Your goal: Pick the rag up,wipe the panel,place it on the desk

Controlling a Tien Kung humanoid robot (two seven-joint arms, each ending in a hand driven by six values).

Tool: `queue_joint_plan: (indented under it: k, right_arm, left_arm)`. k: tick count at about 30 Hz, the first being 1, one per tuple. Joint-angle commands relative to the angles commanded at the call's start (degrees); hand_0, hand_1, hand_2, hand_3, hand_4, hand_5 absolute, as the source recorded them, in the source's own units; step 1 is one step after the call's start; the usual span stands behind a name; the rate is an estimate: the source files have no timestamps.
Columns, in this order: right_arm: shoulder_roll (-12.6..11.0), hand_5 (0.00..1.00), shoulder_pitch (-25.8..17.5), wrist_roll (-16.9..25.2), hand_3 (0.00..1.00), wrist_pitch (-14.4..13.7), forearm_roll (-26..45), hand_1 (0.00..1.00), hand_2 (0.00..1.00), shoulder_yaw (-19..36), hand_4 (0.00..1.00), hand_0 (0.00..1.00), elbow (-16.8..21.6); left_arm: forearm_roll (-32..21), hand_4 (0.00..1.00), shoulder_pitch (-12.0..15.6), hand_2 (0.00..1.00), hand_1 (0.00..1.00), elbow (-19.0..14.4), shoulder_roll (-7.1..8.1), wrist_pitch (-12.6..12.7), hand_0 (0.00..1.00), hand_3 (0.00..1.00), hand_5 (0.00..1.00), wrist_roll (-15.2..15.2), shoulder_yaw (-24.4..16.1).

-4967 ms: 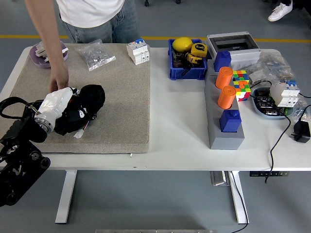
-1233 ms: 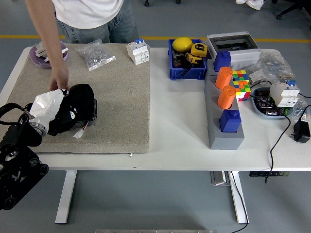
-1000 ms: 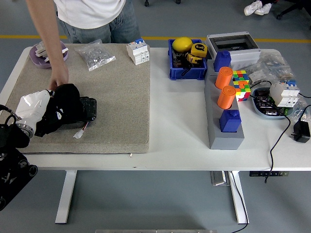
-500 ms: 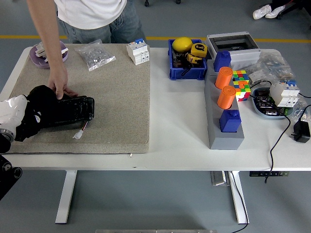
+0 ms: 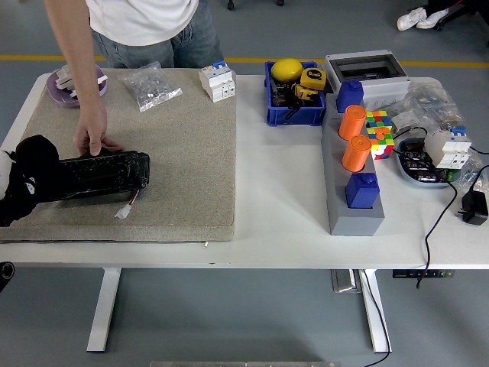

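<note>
Head view: left hand barely visible at the frame's left edge, grip state can't be told. Black rag (image 5: 30, 174) bunched there on the mat (image 5: 176, 153), against the panel (image 5: 103, 173). Person's hand (image 5: 93, 138) presses the panel's far edge.

rag (image 5: 29, 172) leftward — panel (image 5: 103, 173) uncovered

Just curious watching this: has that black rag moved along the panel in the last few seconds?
Yes. The black rag has slid left along the black panel toward the mat's left edge.
</note>
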Motion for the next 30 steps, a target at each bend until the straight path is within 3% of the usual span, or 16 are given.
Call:
queue_joint_plan:
  k: [15,30]
  right_arm:
    - [0.0,0.61,0.1,0.0,0.756,0.0,0.0,0.59,0.718,-0.1,0.998,0.73,0.0]
    - [-0.1,0.61,0.2,0.0,0.756,0.0,0.1,0.585,0.719,-0.5,0.998,0.731,0.0]
  left_arm:
    - [0.3,0.134,-0.5,0.531,0.121,-4.3,-0.66,0.6,0.183,0.465,0.002,0.6,2.3]
    - [-1.0,0.135,-3.8,0.534,0.121,-7.4,-2.99,0.5,0.18,0.466,0.002,1.8,10.0]
